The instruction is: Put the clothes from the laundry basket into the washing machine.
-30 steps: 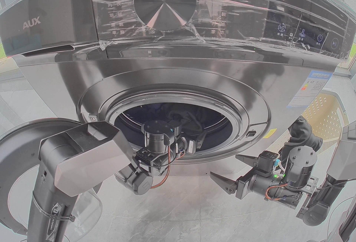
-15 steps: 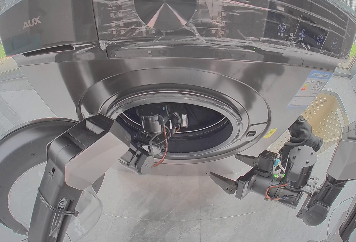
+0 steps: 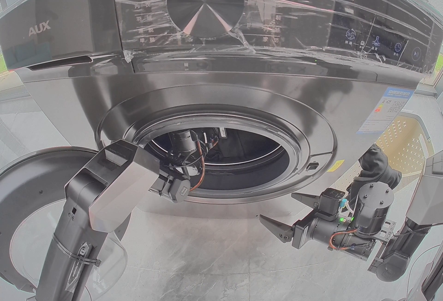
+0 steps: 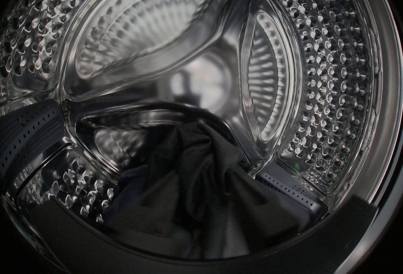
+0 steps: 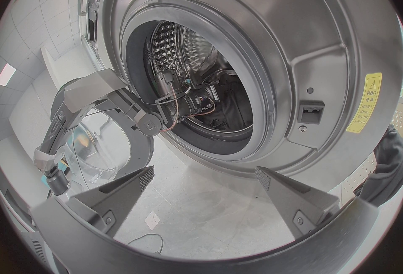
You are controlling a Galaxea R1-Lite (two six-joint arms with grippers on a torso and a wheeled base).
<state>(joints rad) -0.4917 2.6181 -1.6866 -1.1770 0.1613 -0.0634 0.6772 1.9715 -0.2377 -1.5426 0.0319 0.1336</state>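
Front-loading washing machine (image 3: 221,85) with its door (image 3: 27,205) swung open at the robot's left. The left arm (image 3: 115,182) passes over the lower-left rim of the round opening (image 3: 295,145), and the left gripper (image 5: 208,95) lies inside the drum (image 4: 319,56), partly open; whether it is opening or closing cannot be told. A heap of dark clothes (image 4: 197,186) rests on the bottom of the drum, at the near edge, against one of the ribbed paddles. The right gripper (image 3: 277,207) hangs over the floor (image 3: 221,251) below the lower-right rim of the opening, jaws spread wide and holding nothing. The laundry basket (image 3: 408,140) stands at the machine's right corner, with a dark garment (image 3: 376,166) draped over its near edge, behind the right arm.

Compared with one second earlier, the left arm has gone up and forward: its wrist, then in front of the lower rim, is now past it and within the opening. The right gripper has kept nearly the same place.
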